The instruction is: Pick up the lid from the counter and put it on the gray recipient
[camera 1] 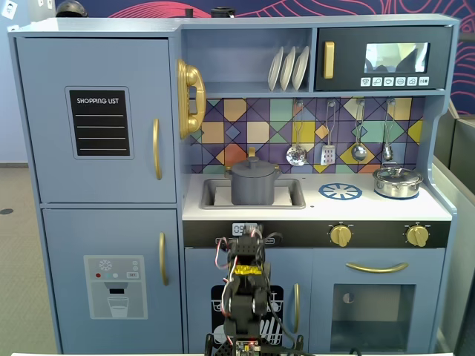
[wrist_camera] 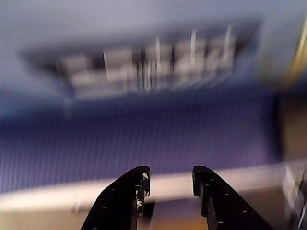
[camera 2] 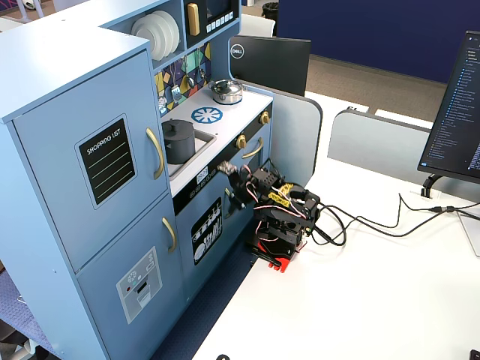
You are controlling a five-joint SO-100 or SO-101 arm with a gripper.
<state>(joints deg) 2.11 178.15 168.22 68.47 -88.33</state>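
Observation:
The dark-gray lid (camera 1: 252,165) with its small knob sits on top of the gray recipient (camera 1: 252,189), a matte pot standing in the sink (camera 1: 214,195). In the other fixed view the lid (camera 2: 177,127) also rests on the pot (camera 2: 178,146). The arm (camera 1: 245,267) is folded low in front of the kitchen, below counter level and apart from the pot. In the blurred wrist view my gripper (wrist_camera: 170,176) is open with nothing between the jaws, facing the lower cabinet door.
A shiny steel pot with lid (camera 1: 398,182) stands at the counter's right, beside a blue-and-white burner ring (camera 1: 341,191). Utensils (camera 1: 327,152) hang above the counter. Cables (camera 2: 360,221) and a monitor (camera 2: 457,112) lie on the white table behind the arm.

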